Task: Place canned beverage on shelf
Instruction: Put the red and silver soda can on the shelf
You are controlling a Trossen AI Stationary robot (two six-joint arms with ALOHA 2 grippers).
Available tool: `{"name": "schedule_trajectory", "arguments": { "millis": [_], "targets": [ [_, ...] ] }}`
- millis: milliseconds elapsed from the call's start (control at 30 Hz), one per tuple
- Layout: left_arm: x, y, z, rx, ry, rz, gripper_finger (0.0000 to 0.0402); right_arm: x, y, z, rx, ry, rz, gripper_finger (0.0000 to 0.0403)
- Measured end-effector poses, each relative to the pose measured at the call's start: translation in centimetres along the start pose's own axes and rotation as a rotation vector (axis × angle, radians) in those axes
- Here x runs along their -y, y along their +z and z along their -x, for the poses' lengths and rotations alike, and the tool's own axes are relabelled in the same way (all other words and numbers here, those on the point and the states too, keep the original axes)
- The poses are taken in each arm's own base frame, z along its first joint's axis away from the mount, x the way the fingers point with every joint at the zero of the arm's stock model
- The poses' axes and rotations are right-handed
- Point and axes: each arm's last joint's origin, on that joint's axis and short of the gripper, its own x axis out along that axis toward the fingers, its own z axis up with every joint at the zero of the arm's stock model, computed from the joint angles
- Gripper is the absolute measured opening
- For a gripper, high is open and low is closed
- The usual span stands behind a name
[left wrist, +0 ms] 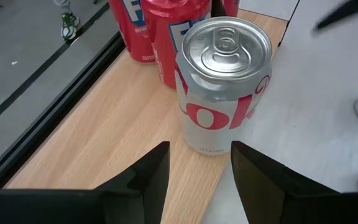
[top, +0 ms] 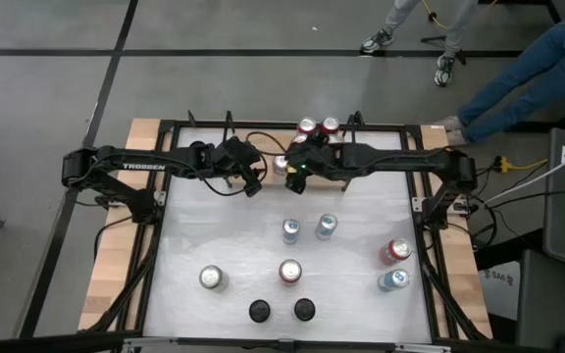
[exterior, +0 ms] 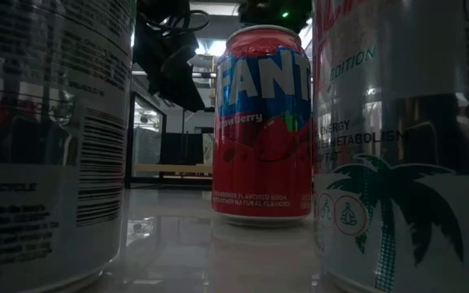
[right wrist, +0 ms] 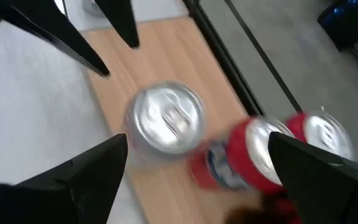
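A silver and red can [left wrist: 224,87] stands upright on its base on the light-wood shelf [left wrist: 98,130], near the shelf's edge by the white tabletop. Several red cans [left wrist: 166,37] stand on the shelf behind it. My right gripper [right wrist: 197,142] hangs open above the silver can [right wrist: 166,118], one finger to each side and clear of it. The red cans [right wrist: 253,152] show beside it. My left gripper [left wrist: 199,168] points at the silver can from the table's left with a narrow gap between its fingers, and it holds nothing. In the high view the two grippers [top: 256,183] [top: 295,176] meet at the far middle.
Several loose cans stand on the white table nearer the front [top: 290,230] [top: 326,226] [top: 289,271] [top: 211,277] [top: 396,251]. Two black round things [top: 259,311] sit at the near edge. A red Fanta can [exterior: 263,122] stands in the middle of the low view. A person's legs [top: 518,69] show beyond the far right corner.
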Motion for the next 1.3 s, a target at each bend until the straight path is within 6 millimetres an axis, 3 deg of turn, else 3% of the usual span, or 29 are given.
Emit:
{"name": "schedule_trajectory", "arguments": {
  "millis": [133, 333, 667, 1067, 1300],
  "targets": [
    [0.0, 0.0, 0.0, 0.000, 0.000, 0.000, 0.0163, 0.9, -0.9, 1.3, -0.079, -0.073, -0.025, 0.0380],
    [0.0, 0.0, 0.0, 0.000, 0.003, 0.000, 0.0163, 0.7, -2.3, 1.2, -0.203, -0.113, -0.078, 0.0380],
    [0.0, 0.0, 0.0, -0.001, 0.003, 0.000, 0.0163, -2.3, -2.8, 0.0, -0.220, -0.039, -0.055, 0.0380],
    [0.0, -0.1, 0.0, -0.010, 0.001, -0.002, 0.0163, -4.6, -3.0, -3.6, -0.229, 0.069, 0.031, 0.0380],
    [0.0, -0.1, 0.0, -0.009, -0.001, -0.002, 0.0163, -5.1, -2.5, -4.3, -0.164, 0.093, 0.072, 0.0380]
  ]
}}
